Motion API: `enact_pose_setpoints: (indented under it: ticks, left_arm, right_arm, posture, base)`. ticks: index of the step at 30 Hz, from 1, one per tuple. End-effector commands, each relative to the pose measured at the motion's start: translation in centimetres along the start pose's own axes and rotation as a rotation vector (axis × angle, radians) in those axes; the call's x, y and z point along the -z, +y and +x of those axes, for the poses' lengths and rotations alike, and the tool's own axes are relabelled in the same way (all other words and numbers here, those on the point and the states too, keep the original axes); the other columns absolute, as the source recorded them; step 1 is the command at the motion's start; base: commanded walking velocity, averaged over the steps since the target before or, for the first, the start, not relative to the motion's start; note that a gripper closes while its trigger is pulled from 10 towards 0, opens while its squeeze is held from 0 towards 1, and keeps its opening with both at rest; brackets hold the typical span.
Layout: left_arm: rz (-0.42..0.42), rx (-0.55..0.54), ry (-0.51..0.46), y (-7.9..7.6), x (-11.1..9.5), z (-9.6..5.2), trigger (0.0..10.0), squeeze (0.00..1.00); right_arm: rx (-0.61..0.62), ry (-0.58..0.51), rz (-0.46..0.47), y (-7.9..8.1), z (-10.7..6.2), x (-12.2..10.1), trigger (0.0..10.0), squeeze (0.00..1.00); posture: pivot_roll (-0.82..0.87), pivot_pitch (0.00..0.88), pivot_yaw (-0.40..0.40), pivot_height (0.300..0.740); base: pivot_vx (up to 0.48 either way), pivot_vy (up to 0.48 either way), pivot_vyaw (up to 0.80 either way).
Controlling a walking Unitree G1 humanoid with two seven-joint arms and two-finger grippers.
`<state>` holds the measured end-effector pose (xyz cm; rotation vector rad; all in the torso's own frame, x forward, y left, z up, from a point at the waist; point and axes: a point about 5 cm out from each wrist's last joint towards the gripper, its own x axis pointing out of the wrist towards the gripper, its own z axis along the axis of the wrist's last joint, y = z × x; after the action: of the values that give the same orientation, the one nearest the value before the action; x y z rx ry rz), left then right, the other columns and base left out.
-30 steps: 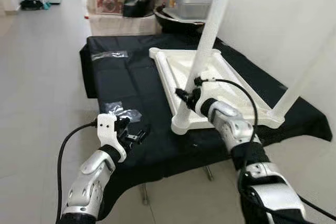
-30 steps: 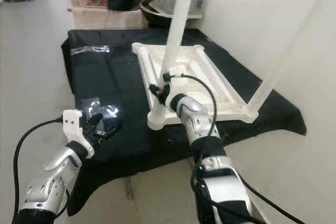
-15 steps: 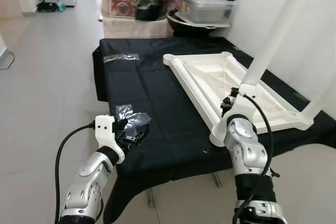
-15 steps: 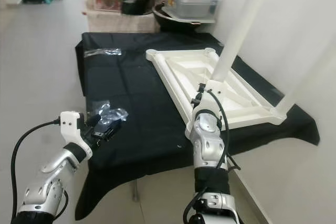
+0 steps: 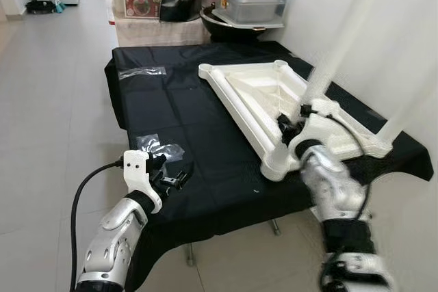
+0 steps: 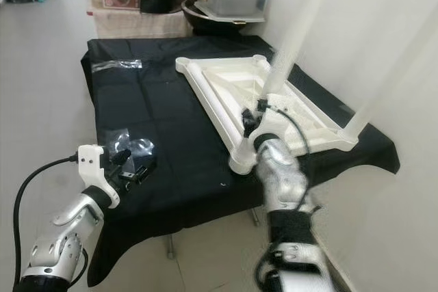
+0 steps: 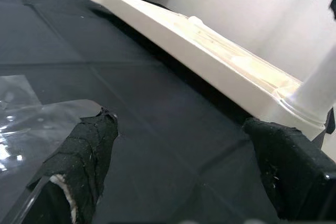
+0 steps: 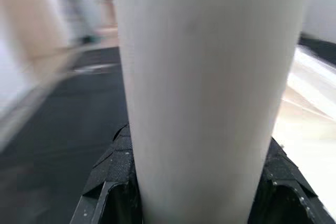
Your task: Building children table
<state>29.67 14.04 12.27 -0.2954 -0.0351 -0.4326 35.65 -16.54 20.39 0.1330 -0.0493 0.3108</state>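
Fingers of the right gripper clamp the white table leg, standing on the upturned tabletop (on the black-draped bench). Left gripper hovers spread wide, empty, near a plastic bag.

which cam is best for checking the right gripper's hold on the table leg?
Right wrist view: the table leg sits squarely between the right gripper's black fingers, pads against both sides. The eye views show the gripper low on the leg but small and motion-blurred. The left wrist view shows the leg's base.
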Motion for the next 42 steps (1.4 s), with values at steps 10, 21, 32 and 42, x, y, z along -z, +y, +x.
enact_pose_setpoints:
  ticks: [10,21,32,42]
  left_arm:
    - [-0.009,0.001,0.008,-0.1,0.3,0.2,10.0,0.00]
    - [-0.008,0.007,0.010,-0.2,0.3,0.1,10.0,0.00]
    - [-0.014,0.012,0.007,-0.3,0.2,0.2,10.0,0.00]
    - [-0.017,0.012,0.005,-0.3,0.3,0.3,10.0,0.00]
  right_arm:
    - [-0.274,0.091,-0.099,2.1,1.5,1.7,10.0,0.00]
    - [0.298,0.239,0.010,-2.3,0.6,5.1,10.0,1.00]
    - [0.490,0.245,0.096,-3.4,-0.1,5.7,10.0,0.00]
    - [0.138,-0.013,0.095,-0.1,1.8,1.5,10.0,0.00]
  posture:
    - [0.00,0.000,-0.142,0.740]
    - [-0.01,0.000,-0.126,0.740]
    - [-0.02,0.000,-0.126,0.740]
    - [-0.02,0.000,-0.126,0.740]
  base:
    - [0.000,0.000,0.00]
    - [0.000,0.000,0.00]
    - [0.000,0.000,0.00]
    - [0.000,0.000,0.00]
